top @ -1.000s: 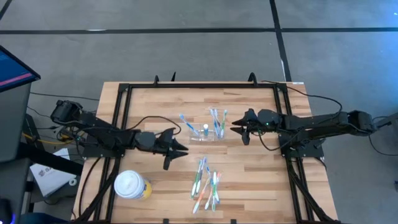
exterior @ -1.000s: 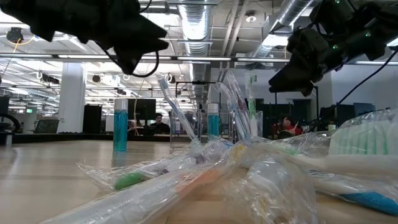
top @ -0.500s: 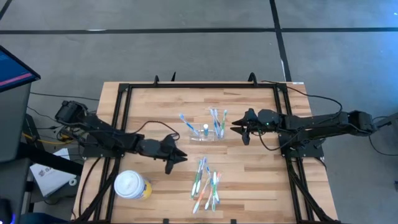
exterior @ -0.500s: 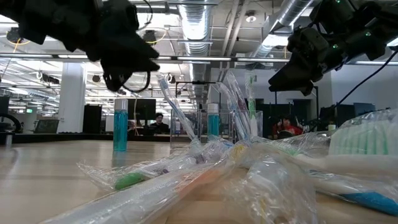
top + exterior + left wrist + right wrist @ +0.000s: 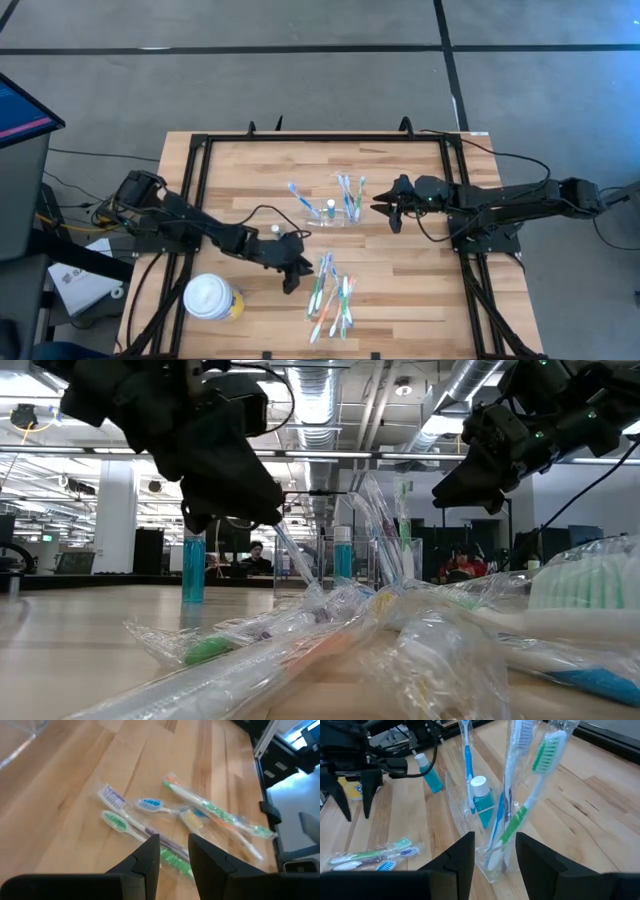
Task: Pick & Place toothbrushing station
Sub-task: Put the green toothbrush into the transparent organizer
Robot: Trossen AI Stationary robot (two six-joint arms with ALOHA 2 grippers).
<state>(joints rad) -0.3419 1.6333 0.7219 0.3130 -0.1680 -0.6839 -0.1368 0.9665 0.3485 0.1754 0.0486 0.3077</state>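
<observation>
The toothbrushing station is a clear oblong holder standing upright on the table's middle, with several wrapped toothbrushes and a small blue bottle standing in it. My right gripper hovers open just right of it, fingers pointing at the holder's wall and touching nothing. My left gripper is open above the table, beside a pile of wrapped toothbrushes. In the left wrist view the pile lies flat just beyond my left gripper.
A yellow cup with a white lid stands at the near left. A second small blue bottle stands on the table by my left arm. Black frame rails run along the table's left, right and far sides.
My left gripper has gone toward the table's right and near edges and down, from left of the holder to the near-side pile of wrapped toothbrushes. My right gripper has kept still.
</observation>
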